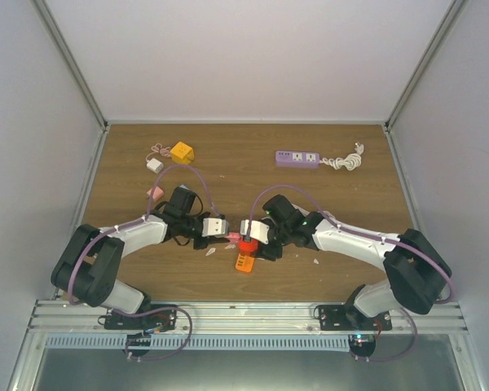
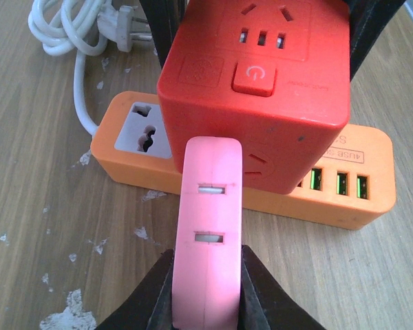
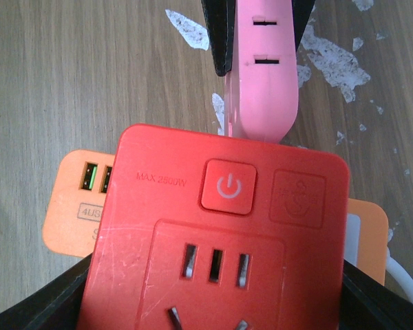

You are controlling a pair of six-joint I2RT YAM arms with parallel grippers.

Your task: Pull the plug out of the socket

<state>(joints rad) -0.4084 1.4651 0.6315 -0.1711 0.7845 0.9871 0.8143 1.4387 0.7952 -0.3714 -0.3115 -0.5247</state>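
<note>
Left gripper [image 2: 208, 292]: clenched on the pink plug [image 2: 208, 220].
Right gripper [image 3: 213, 306]: clamped around the red cube socket [image 3: 227, 227].
Plug position: butted against the cube's side face, over the orange power strip [image 2: 344, 196] (pins hidden).
Risk: an off-axis pull may jam the pins; a weak grip may let the smooth plug slip.

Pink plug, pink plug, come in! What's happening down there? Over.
Left gripper shut on pink plug. Right gripper shut on red socket cube. Plug not yet out. Orange power strip close by cube, contact unclear.
</note>
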